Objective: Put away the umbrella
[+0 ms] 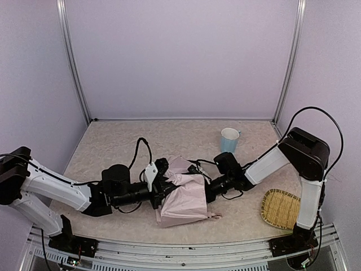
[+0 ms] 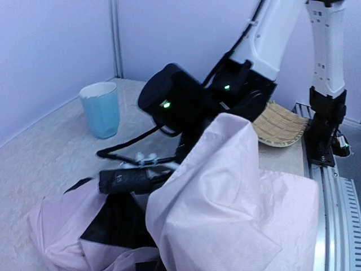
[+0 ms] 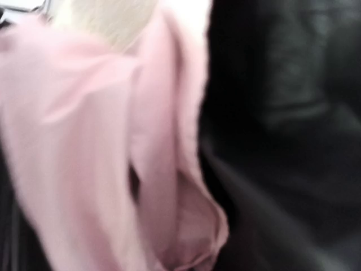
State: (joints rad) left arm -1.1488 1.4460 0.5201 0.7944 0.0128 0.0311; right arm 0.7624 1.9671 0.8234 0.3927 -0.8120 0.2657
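The umbrella [image 1: 183, 197] lies crumpled at the table's middle, pale pink outside with black lining showing. Its strap end [image 1: 216, 215] trails at the right. My left gripper [image 1: 163, 189] is pushed into its left side and my right gripper [image 1: 207, 189] into its right side. Fabric hides both sets of fingers. In the left wrist view pink fabric [image 2: 225, 192] rises over my jaws, with black lining [image 2: 113, 220] below a black bar [image 2: 127, 179]. The right wrist view is blurred, filled by pink fabric [image 3: 101, 158] and black lining [image 3: 282, 141].
A light-blue cup [image 1: 229, 140] stands upright behind the right arm and shows in the left wrist view [image 2: 101, 110]. A woven bamboo tray [image 1: 281, 209] lies at the front right, also in the left wrist view [image 2: 279, 125]. Metal frame posts and walls enclose the table.
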